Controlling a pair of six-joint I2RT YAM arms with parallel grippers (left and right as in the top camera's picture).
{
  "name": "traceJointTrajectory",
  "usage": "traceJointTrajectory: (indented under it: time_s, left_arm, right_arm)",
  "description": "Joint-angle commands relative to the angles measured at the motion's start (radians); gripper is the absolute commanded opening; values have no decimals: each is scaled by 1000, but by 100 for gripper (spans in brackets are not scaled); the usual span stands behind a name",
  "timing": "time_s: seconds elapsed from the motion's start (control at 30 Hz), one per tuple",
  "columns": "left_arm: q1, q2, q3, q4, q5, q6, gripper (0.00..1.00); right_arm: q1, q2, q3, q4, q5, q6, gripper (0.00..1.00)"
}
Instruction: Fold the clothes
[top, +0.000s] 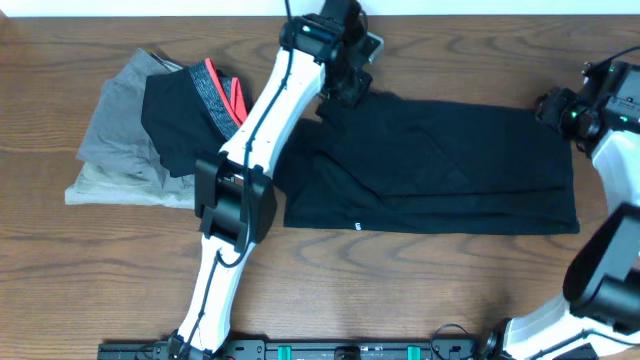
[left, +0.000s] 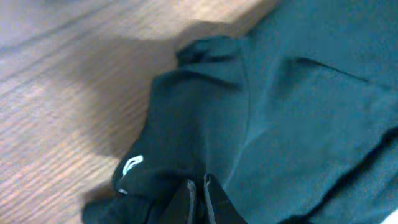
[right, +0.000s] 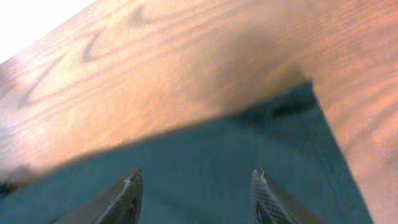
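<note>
Dark brown wood-grain counter (top: 400, 290) fills the frame, streaky and matte. Laid across its middle and right is the large plain black T-shirt (top: 450, 160) of thin soft fabric. It is flattened into a long rectangle with shallow creases running along it and a small white mark (top: 357, 223) at its near edge.

Left pincer (top: 350, 85) is raised well above the counter at the shirt's far left corner. Its fingers (left: 186, 202) are pressed tight together, pinching a fold, with the cloth bunched and puckered around them. In the left wrist view a small white label (left: 132, 165) shows in the crumpled cloth just beside them.

Over on the other side, the right pincer (right: 196, 199) stands open above the shirt's far right corner. Its two pointed, textured fingers (right: 127, 196) are well apart with smooth dark fabric between them. Whether they touch the cloth, can't tell. That corner lies flat and square on the bare wood.

Off to the left sits a stack of grey folded garments (top: 115, 150), soft and slightly rumpled. A smaller black garment (top: 175, 115) is draped on top, its grey-and-red waistband (top: 215, 90) turned up. The white left arm (top: 265, 110) crosses between that pile and the shirt.
</note>
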Motion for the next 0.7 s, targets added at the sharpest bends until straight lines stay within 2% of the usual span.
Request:
traceJointTrajectory:
  time_s: [0.0,0.23,0.47,0.67]
  left_arm:
    - [-3,-2,15,-8,-13,13,6]
    - [-4,-2,15,3,-13,14,6]
    - [-4,-2,15,3,-13,14,6]
    - [-4,-2,15,3,-13,13,6]
  right_arm:
    - [-38,56,14,84,36,10,51]
    - [-69,207,15,278,60,2,52]
    - [-89,317,21,372,63,3,71]
    - [-88,361,21,404,63,34,73]
